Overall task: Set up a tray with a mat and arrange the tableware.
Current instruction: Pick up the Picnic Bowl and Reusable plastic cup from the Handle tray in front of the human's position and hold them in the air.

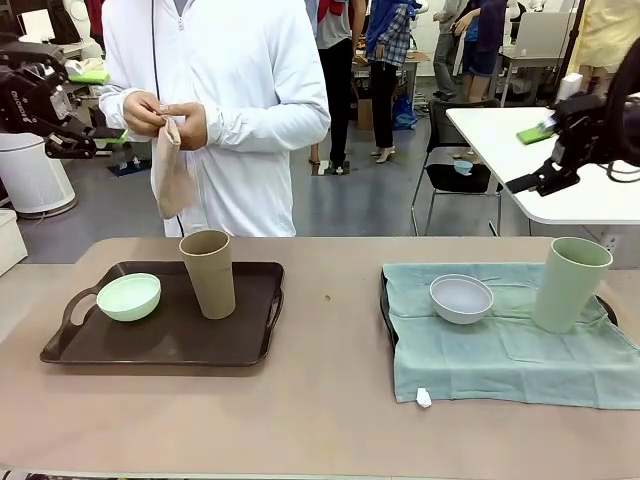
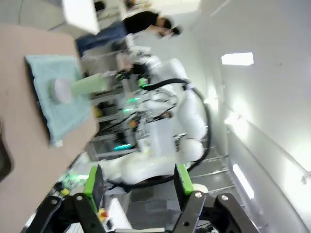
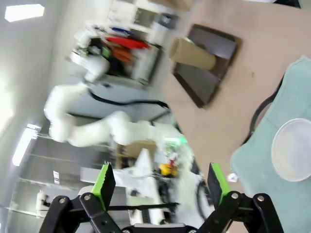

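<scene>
Left gripper (image 2: 137, 178) jaws apart, right gripper (image 3: 161, 178) spread wide, both empty, hanging above the table. Tan cup (image 1: 208, 272) and mint bowl (image 1: 129, 296) sit on the bare brown tray (image 1: 170, 342). Person holds a cloth (image 1: 172, 180). I'd clear the cup first, with a mid-body grip and a straight lift.

- The tan table (image 1: 320, 430) is stretching across the whole foreground.
- A person in a white zip jacket (image 1: 245, 90) is standing at its far edge.
- A white table (image 1: 600, 195) is standing behind, at the right.
- A black chair (image 1: 455, 178) is sitting just beside that white table.
- A white round bin (image 1: 30, 178) is standing on the floor, far left.
- Other people (image 1: 390, 45) are standing farther back.
- A ceiling light (image 2: 237, 58) is glowing overhead.
</scene>
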You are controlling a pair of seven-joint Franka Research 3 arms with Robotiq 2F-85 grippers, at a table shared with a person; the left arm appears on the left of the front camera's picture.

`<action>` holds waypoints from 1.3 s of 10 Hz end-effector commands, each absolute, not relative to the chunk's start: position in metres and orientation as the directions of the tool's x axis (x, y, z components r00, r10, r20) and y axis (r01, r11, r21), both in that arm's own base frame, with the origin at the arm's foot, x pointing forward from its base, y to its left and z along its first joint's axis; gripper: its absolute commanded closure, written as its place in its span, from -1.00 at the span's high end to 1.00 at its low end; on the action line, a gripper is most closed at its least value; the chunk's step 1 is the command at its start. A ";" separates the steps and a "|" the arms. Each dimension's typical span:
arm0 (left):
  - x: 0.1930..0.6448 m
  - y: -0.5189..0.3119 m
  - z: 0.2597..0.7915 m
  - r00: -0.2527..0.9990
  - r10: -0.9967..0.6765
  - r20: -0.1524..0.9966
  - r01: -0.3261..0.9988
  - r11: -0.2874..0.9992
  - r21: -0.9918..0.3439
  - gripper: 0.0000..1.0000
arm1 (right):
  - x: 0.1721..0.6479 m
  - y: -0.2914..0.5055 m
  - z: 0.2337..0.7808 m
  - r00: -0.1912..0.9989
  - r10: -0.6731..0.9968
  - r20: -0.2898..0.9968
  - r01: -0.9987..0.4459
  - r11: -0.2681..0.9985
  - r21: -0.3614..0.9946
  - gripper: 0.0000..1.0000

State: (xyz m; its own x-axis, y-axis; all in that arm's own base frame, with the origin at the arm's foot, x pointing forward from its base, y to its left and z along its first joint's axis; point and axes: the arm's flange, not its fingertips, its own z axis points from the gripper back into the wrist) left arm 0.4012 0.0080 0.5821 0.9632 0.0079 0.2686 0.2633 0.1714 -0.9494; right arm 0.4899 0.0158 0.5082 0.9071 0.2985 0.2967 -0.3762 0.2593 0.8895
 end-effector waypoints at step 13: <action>0.422 -0.002 0.610 0.947 -0.093 0.308 0.063 0.992 0.106 0.53 | 0.516 0.379 0.436 0.035 0.776 0.630 -0.982 -0.091 0.166 1.00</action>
